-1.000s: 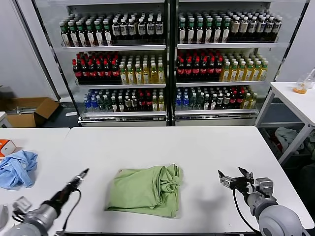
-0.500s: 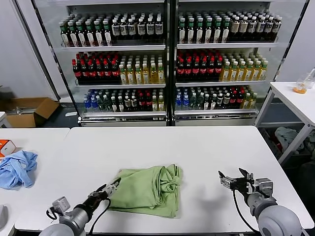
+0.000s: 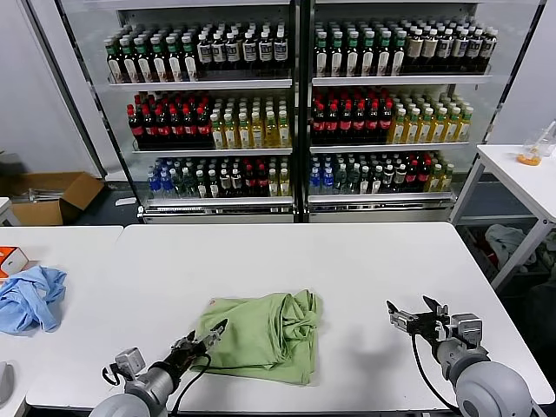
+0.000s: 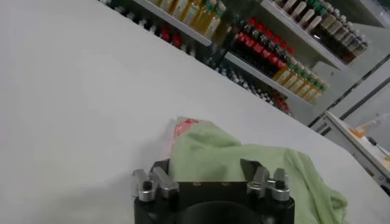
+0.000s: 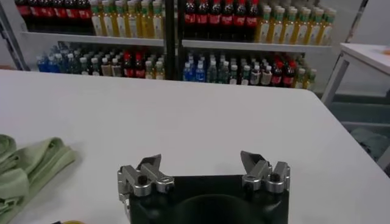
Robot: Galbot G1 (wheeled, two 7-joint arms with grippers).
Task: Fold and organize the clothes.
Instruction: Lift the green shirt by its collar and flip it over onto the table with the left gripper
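Note:
The light green polo shirt lies roughly folded in a bundle on the white table, near its front middle. My left gripper is open at the shirt's near left edge, low over the table. In the left wrist view the shirt fills the gap between the spread jaws of the left gripper, and a bit of its red-and-white print shows. My right gripper is open and empty over bare table to the right of the shirt. The right wrist view shows that gripper and the shirt's edge.
A light blue garment and an orange box lie on the neighbouring table at far left. Glass-door fridges full of bottles stand behind the table. A second white table stands at the right, and a cardboard box sits on the floor at the left.
My left gripper has moved right and down from the bare table to the shirt's near left edge. The right gripper and the shirt have stayed put.

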